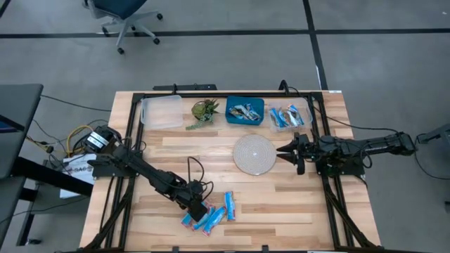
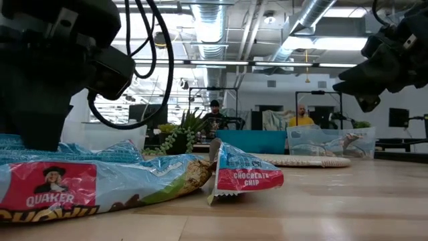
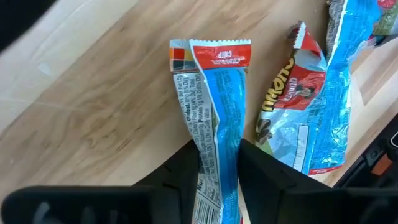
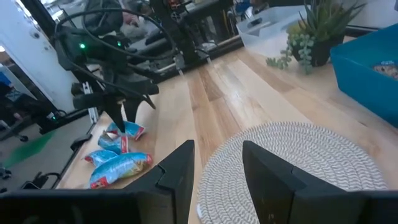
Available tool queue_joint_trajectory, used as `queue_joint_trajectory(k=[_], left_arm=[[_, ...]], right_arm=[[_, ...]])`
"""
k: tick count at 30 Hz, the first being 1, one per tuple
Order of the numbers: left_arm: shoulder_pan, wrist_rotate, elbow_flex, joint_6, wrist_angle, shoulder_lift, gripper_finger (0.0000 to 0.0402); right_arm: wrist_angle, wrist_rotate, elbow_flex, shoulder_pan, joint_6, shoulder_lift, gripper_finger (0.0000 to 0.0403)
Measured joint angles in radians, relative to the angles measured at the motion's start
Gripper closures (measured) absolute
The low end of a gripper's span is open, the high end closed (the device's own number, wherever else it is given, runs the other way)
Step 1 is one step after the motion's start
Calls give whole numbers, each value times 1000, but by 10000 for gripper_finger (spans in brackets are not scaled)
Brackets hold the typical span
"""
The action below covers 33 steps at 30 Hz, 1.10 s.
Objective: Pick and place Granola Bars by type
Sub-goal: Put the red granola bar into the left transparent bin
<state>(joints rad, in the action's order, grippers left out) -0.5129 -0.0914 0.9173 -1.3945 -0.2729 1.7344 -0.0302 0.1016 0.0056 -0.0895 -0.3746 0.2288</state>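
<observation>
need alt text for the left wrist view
The left tool straddles a blue granola bar with a red end, one finger on each side, lying on the wooden table. More blue and red bars lie crumpled just beside it.

Bright overhead light, perhaps slight blur

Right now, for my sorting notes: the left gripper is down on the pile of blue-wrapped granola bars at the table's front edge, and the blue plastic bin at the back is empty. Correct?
Not quite: the blue plastic bin already holds wrapped bars, as the high view shows. The left gripper is indeed down on the pile of blue-wrapped granola bars at the front edge.
</observation>
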Motion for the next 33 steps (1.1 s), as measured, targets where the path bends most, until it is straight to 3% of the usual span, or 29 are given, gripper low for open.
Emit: queue_joint_trajectory(k=[11, 17, 25, 33], left_arm=[[36, 51, 0, 0, 15, -16, 337], [92, 165, 1, 18, -71, -112, 338], [228, 365, 1, 95, -219, -294, 338], [437, 464, 1, 250, -281, -459, 338]], right_arm=[[0, 0, 0, 0, 0, 0, 275], [0, 0, 0, 0, 0, 0, 275], [0, 0, 0, 0, 0, 0, 275], [0, 0, 0, 0, 0, 0, 275]])
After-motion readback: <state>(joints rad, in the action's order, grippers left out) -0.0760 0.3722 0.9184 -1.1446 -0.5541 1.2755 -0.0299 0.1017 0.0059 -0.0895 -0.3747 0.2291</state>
